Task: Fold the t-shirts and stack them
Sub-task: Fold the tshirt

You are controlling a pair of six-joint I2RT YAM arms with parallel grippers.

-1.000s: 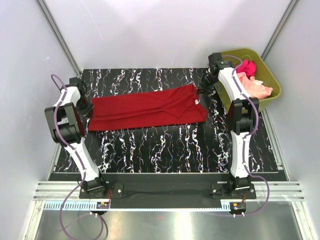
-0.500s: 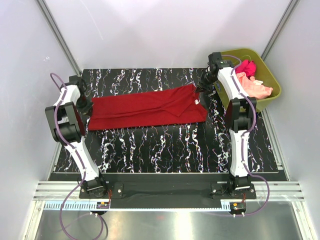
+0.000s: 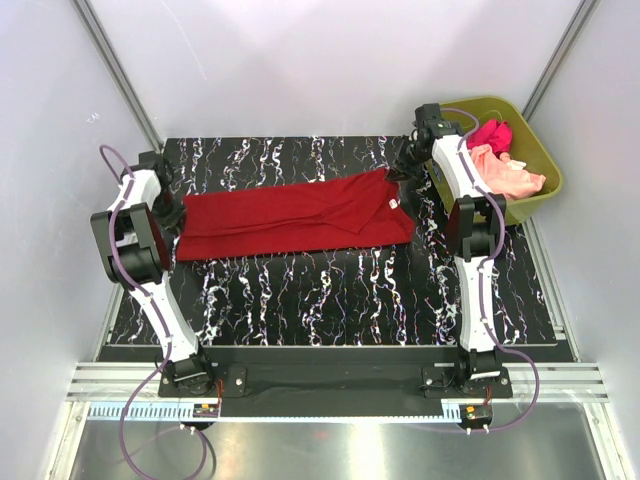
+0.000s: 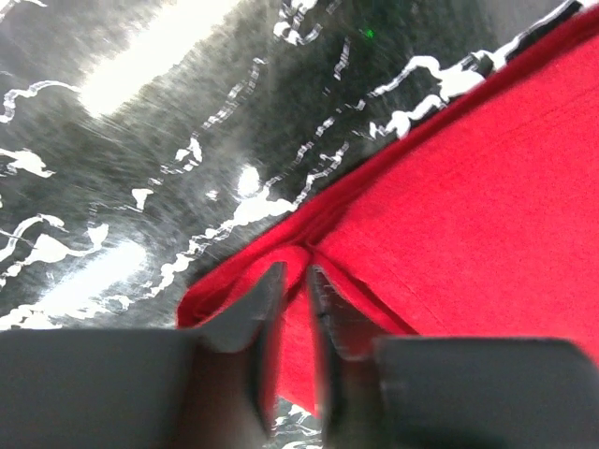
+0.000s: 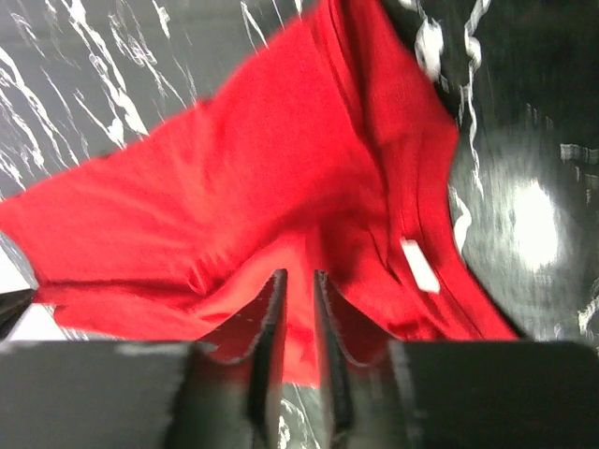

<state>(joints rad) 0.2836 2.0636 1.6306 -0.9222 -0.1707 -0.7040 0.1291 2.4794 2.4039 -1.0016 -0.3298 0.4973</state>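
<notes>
Across the far half of the black, white-veined marble-patterned counter [image 3: 330, 290] lay the deep red short-sleeved cloth t-shirt [image 3: 297, 218], spread flat as a long band running left to right and slightly wider toward its right end. A small white label [image 5: 419, 265] showed on the cloth near that right end.

At the shirt's left end sat the left tool [image 4: 292, 271], low over the counter. The left wrist camera showed its two grey fingers [image 4: 248, 318] standing a narrow slit apart, their tips right at a small pinched-up fold at the corner of the red cloth. Red fabric showed through the slit. The jaws looked parted rather than clamped, though I could not be sure whether the tips touched the fold.

At the shirt's far right corner was the right tool [image 5: 298, 276], its arm reaching up along the right side of the counter. Its fingers also stood slightly apart, with red cloth visible between them and wrinkles gathering toward the tips. The cloth beneath lay rumpled, with creases running toward the label.

On the counter's far right corner stood the olive-green plastic tub [image 3: 528, 202]. Inside it lay the magenta-pink shirt [image 3: 492, 133], bunched at the far end, and the pale peach shirt [image 3: 510, 175], crumpled just beside it toward the near end. Both were well apart from the red shirt.
</notes>
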